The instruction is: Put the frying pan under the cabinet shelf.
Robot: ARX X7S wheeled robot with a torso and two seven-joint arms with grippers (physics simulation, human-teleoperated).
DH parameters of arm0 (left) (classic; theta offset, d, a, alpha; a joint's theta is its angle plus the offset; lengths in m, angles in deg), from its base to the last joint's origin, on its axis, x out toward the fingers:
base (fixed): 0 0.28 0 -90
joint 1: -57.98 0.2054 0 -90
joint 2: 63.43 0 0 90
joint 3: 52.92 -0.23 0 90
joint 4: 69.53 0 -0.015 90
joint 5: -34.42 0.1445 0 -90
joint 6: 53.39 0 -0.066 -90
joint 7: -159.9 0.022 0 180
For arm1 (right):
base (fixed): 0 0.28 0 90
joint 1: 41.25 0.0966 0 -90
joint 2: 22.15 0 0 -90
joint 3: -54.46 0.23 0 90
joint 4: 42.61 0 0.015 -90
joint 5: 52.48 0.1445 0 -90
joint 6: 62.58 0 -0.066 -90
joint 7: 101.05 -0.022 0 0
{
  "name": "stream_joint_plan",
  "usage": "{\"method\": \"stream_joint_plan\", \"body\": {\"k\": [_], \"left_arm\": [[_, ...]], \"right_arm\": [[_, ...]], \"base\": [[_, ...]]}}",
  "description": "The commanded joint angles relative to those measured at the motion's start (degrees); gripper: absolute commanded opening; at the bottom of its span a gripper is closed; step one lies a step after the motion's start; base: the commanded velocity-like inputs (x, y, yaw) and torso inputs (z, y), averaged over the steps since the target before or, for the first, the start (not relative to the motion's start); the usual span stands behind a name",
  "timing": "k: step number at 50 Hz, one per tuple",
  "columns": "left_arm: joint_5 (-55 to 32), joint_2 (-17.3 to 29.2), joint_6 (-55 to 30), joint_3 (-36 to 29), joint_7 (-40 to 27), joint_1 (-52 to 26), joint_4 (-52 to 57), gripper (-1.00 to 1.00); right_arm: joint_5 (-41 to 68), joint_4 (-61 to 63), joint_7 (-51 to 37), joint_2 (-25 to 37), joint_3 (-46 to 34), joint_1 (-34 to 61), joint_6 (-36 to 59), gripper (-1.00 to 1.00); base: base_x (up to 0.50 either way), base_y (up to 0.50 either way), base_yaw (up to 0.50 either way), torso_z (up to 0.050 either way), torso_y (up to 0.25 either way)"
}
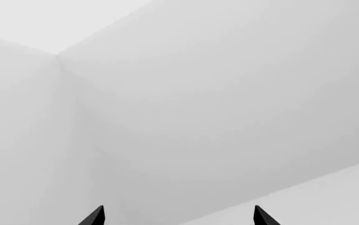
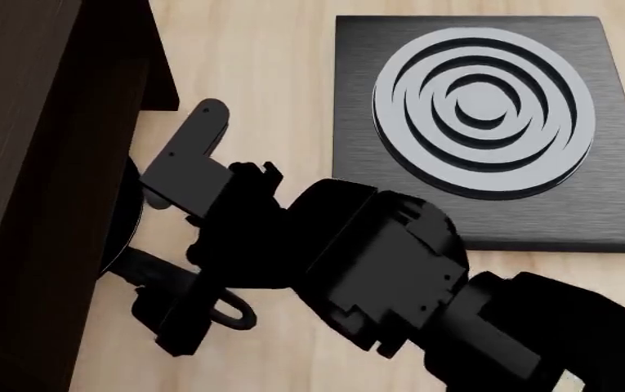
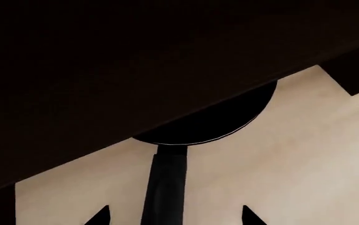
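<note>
At the left side of the pale wood tabletop (image 2: 257,73), my right gripper (image 2: 187,253) reaches toward the cabinet shelf, its jaws standing apart on either side of the frying pan's handle (image 3: 164,187). In my right wrist view the two fingertips (image 3: 99,217) flank that long black handle without touching it. The handle's loop (image 2: 233,313) lies just below my gripper in the head view.

The frying pan (image 3: 214,123) is round and black with a thin pale rim; most of its body already sits beneath the cabinet shelf (image 2: 40,163), only an arc of it and the handle sticking out. The shelf is a large dark brown wood-grain unit, and its overhanging top hides the rest of the pan.

Farther off, well apart from the pan, a black square plate (image 2: 618,180) with pale concentric rings lies flat on the tabletop.

My left gripper (image 1: 178,216) points at bare white walls, its jaws spread wide with nothing between them.
</note>
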Motion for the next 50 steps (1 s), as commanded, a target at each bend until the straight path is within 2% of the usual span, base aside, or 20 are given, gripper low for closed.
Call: {"method": "stream_joint_plan", "body": {"k": [1, 14, 30, 50], "left_arm": [[-0.65, -0.32, 0.06, -0.41, -0.32, -0.95, -0.52, 1.00], [-1.65, -0.45, -0.07, -0.78, -1.02, -1.67, -0.83, 1.00], [-2.50, -1.19, 0.31, -1.28, -1.78, -2.41, -1.30, 1.00], [-3.01, -1.40, 1.76, -1.28, -2.30, -1.93, -1.53, 1.00]], "right_arm": [[2.79, 15.93, -6.99, 8.10, 1.10, 2.67, 4.37, 1.00], [6.75, 28.65, -13.92, 16.05, 4.70, 5.71, 6.42, 1.00], [12.75, 48.37, -24.84, 28.69, 9.26, 10.30, 9.83, 1.00], [22.32, 60.59, -34.47, 41.50, 14.73, 15.75, 13.07, 1.00]], "base": [[0.00, 0.00, 0.00, 0.000, 0.000], [0.00, 0.00, 0.00, 0.000, 0.000], [0.00, 0.00, 0.00, 0.000, 0.000], [0.00, 0.00, 0.00, 0.000, 0.000]]}}
